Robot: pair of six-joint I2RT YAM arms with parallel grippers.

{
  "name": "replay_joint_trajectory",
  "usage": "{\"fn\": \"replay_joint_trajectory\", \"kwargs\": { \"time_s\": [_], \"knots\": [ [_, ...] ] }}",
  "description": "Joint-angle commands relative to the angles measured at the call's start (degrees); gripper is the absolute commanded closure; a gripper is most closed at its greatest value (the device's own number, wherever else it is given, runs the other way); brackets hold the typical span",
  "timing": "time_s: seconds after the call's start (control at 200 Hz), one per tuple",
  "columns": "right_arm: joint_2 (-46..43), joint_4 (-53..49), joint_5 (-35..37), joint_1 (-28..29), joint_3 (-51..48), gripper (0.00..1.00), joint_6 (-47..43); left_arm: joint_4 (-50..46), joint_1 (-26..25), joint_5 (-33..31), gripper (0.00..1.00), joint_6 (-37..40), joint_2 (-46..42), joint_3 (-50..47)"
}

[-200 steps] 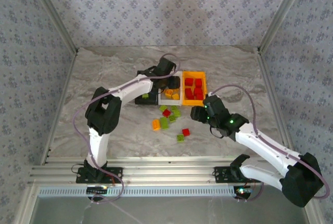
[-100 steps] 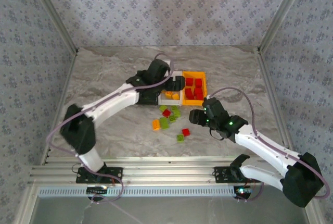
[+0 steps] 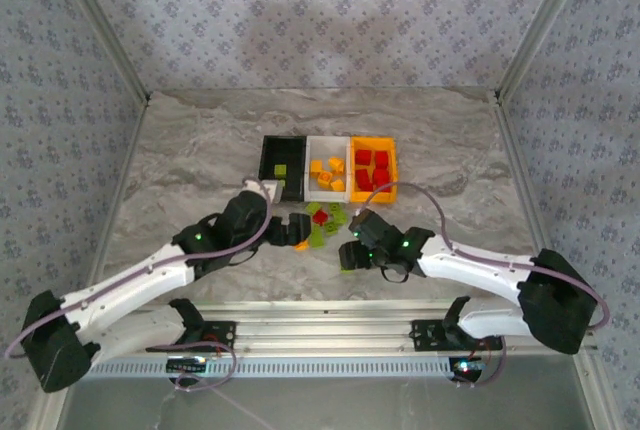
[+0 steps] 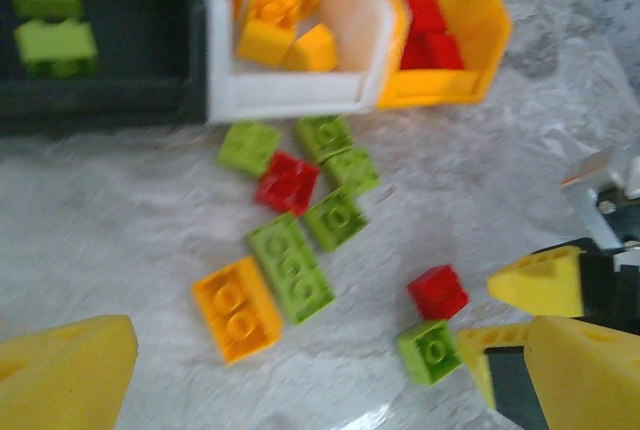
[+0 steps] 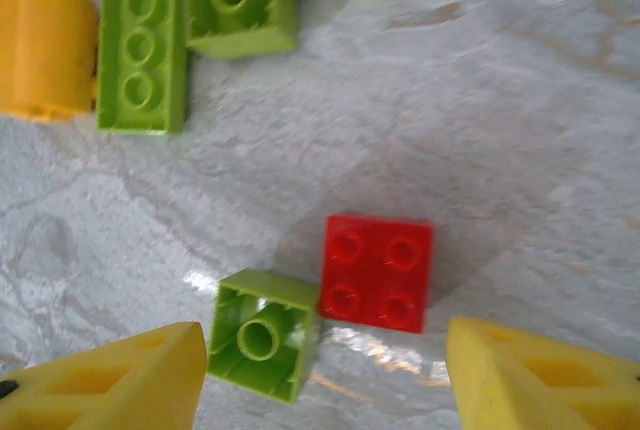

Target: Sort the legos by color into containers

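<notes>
Three containers stand in a row: a black bin [image 3: 266, 155] with green legos [image 4: 55, 42], a white bin [image 3: 328, 143] with orange-yellow ones [image 4: 275, 25], and an orange bin [image 3: 392, 165] with red ones [image 4: 430, 20]. Loose legos [image 3: 325, 216] lie in front of them. My right gripper [image 5: 325, 380] is open low over a red brick [image 5: 378, 272] and an upturned green brick [image 5: 262, 335], which sits beside its left finger. My left gripper [image 3: 290, 228] is open and empty beside a long green brick [image 4: 290, 268] and an orange-yellow brick [image 4: 237, 308].
More green bricks [image 4: 335, 218] and a second red brick [image 4: 287, 182] cluster just in front of the white bin. My two grippers are on either side of this cluster. Bare marble table [image 3: 190, 150] stretches to the left, right and behind the bins.
My left arm drew back from over the white bin toward the near edge, its gripper opening wide. My right gripper moved left and nearer, down over the red and green bricks.
</notes>
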Motion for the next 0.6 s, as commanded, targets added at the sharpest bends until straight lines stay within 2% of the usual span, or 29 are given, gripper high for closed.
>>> {"fn": "replay_joint_trajectory", "kwargs": {
  "time_s": [0.0,0.095,0.24,0.595],
  "knots": [
    [2.26,-3.59,2.31,2.71,2.7,0.34,2.57,-3.24,-0.28,-3.06,0.01,-3.38,-5.41,-2.34],
    [3.91,-5.43,2.91,4.9,3.15,0.34,5.26,-5.25,-0.28,-5.24,0.0,-4.24,-8.74,-4.29],
    [8.02,-6.18,-0.16,6.19,4.66,0.34,6.66,-7.41,-0.11,-8.32,0.01,-4.47,-10.97,-5.26],
    [18.27,-11.85,8.11,8.65,13.93,0.4,5.67,-10.3,0.59,-10.01,0.0,-4.32,-12.57,-4.79]
  ]
}}
